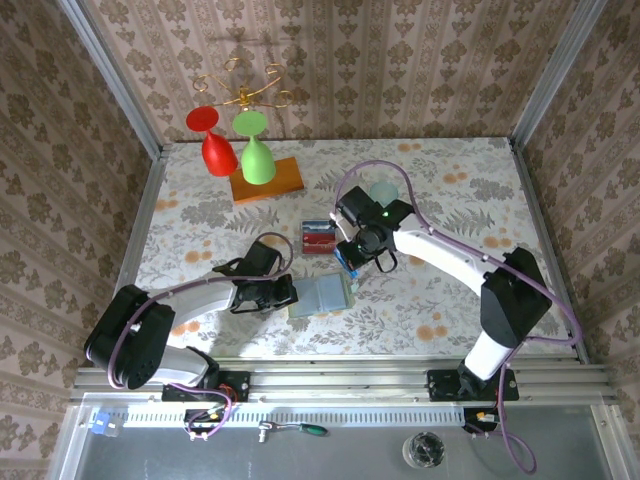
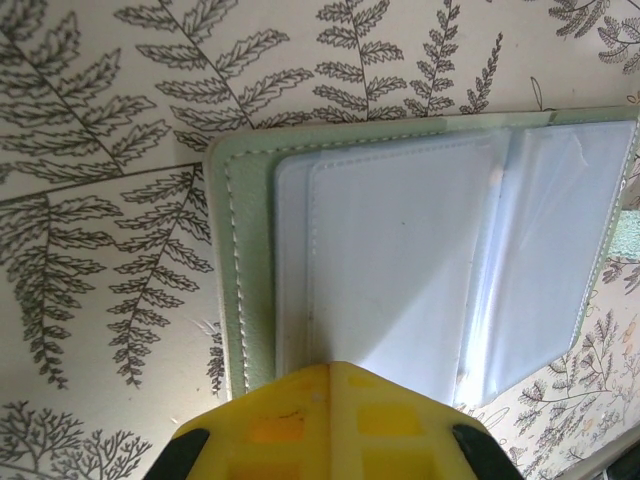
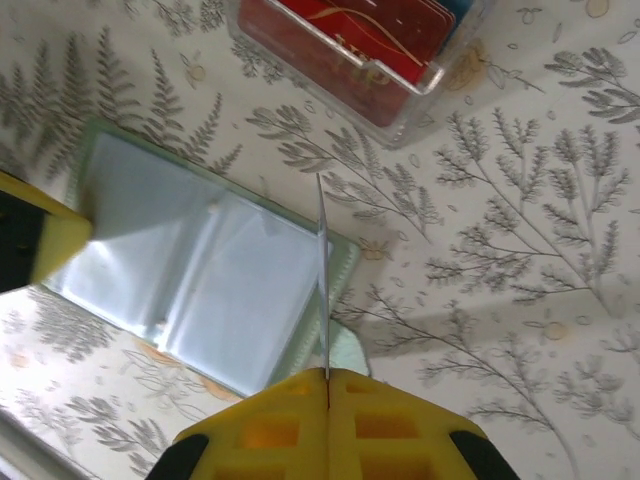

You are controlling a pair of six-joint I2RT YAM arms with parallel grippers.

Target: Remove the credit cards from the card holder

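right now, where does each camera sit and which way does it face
top external: above and behind the bases, looking down on the fern-patterned table; both arms, left gripper, right gripper
left wrist: on the left arm, looking down past its shut yellow fingers at the open sage-green bifold card holder
right wrist: on the right arm, looking down past fingers shut on a thin card seen edge-on, toward a clear plastic tray of red cards
shared: both wrist views show the card holder

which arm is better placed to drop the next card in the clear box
Right. The right hand is shut on a card held edge-on, with the clear box of red cards just ahead. The left hand is shut, resting on the open card holder.
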